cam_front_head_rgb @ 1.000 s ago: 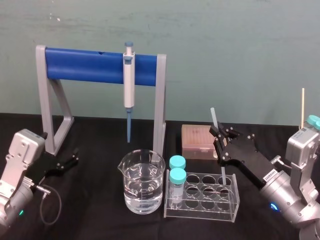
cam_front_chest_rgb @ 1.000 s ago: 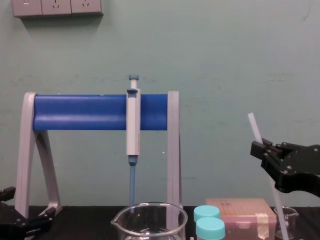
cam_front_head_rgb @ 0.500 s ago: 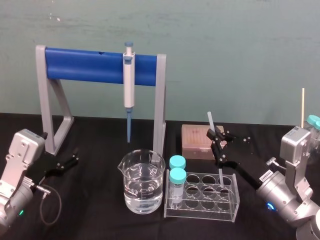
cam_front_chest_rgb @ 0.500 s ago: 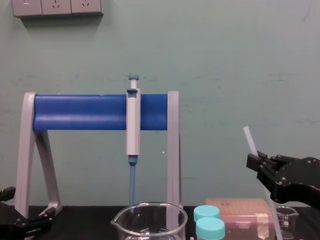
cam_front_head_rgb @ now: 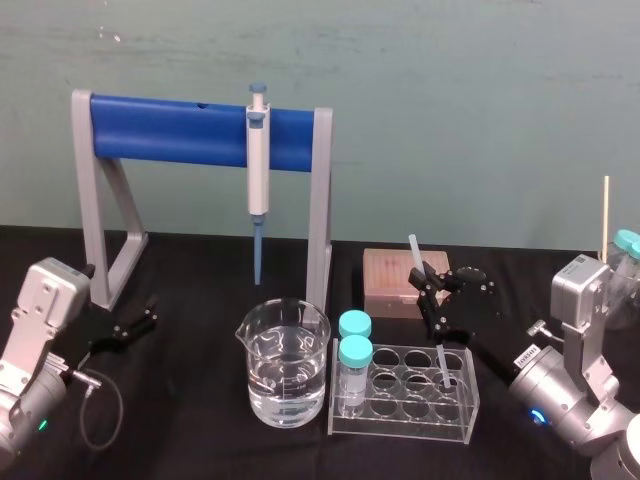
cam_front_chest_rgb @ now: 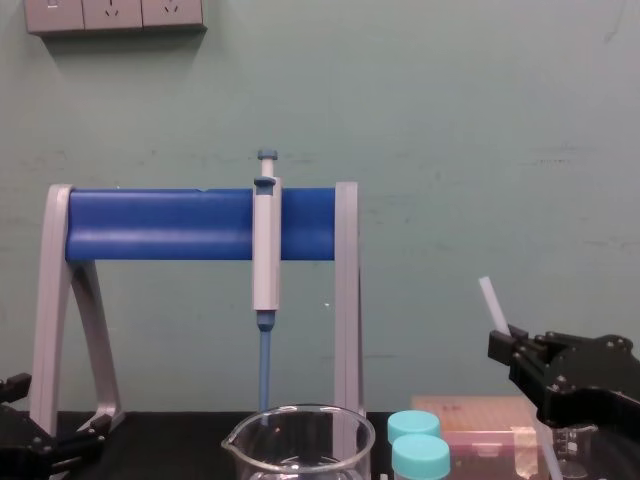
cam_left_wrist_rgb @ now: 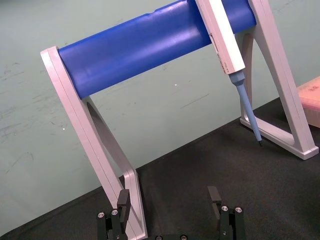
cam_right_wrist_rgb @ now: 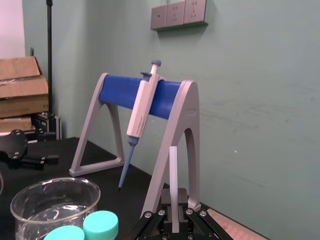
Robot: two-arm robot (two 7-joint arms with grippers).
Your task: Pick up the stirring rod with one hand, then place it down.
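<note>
The stirring rod (cam_front_head_rgb: 413, 250) is thin, whitish and tilted, with its top leaning left. My right gripper (cam_front_head_rgb: 428, 285) is shut on its upper part, a little above the right end of the clear tube rack (cam_front_head_rgb: 405, 418). The rod's lower end (cam_front_head_rgb: 444, 372) reaches down into a hole at that end of the rack. In the chest view the rod (cam_front_chest_rgb: 491, 301) sticks up out of the right gripper (cam_front_chest_rgb: 516, 352) at lower right. The right wrist view shows the rod (cam_right_wrist_rgb: 173, 172) upright between the black fingers (cam_right_wrist_rgb: 167, 218). My left gripper (cam_left_wrist_rgb: 169, 200) is parked open at the far left (cam_front_head_rgb: 140, 322).
A water-filled beaker (cam_front_head_rgb: 284, 365) and two teal-capped tubes (cam_front_head_rgb: 354, 352) stand left of the rod. Behind them a pipette (cam_front_head_rgb: 258, 165) hangs on a blue-barred stand (cam_front_head_rgb: 170, 132). A pink tip box (cam_front_head_rgb: 388, 282) lies behind the rack. A small beaker (cam_front_chest_rgb: 573, 440) sits near the right gripper.
My right gripper has come down and to the left with the rod. The rod's lower end now sits lower in the rack. The left arm has not moved.
</note>
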